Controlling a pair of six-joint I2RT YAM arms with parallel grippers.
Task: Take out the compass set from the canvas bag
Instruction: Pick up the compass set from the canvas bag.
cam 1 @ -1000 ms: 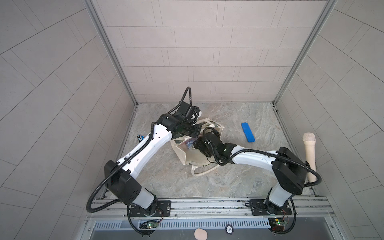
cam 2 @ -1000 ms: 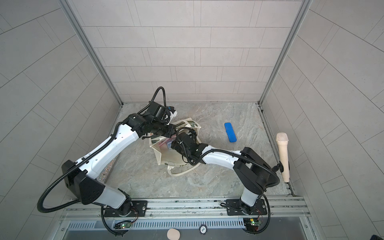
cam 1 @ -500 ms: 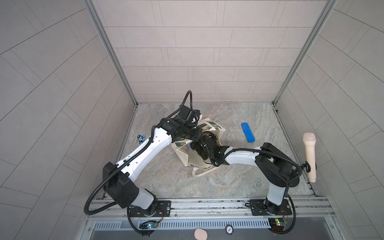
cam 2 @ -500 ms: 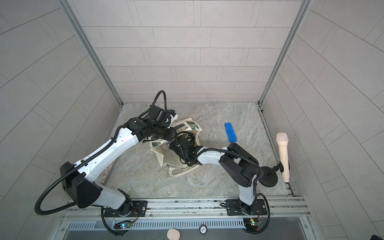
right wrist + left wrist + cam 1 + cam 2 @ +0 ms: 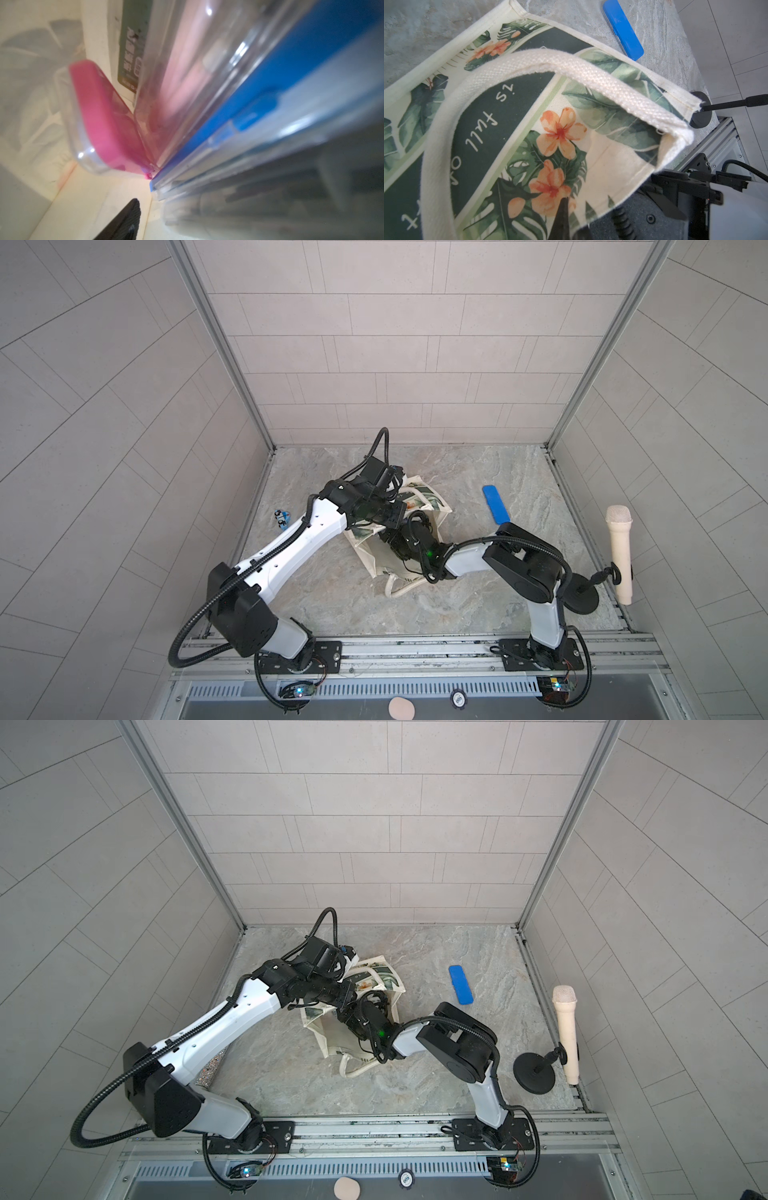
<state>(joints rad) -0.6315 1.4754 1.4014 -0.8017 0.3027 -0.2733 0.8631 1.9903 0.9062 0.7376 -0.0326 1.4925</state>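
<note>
The right hand is sunk inside the canvas bag. Its wrist view shows only one dark finger against the cream lining, so I cannot tell whether it stands wide or narrow. Just beside that finger, flat cases are packed together on edge. One is a pink case in a clear shell. Touching it is what is probably the compass set, a blue-and-clear case with dark, blurred tools behind the plastic.

The left hand is closed tight on the bag's rim at the mouth. A loop handle arches over the green leaf-and-flower print there. In both top views the bag lies slumped near the middle of the tabletop, between the two arms. Well apart from it, on the right arm's side, lies a blue case. A cream microphone on a black stand sits at that edge.
</note>
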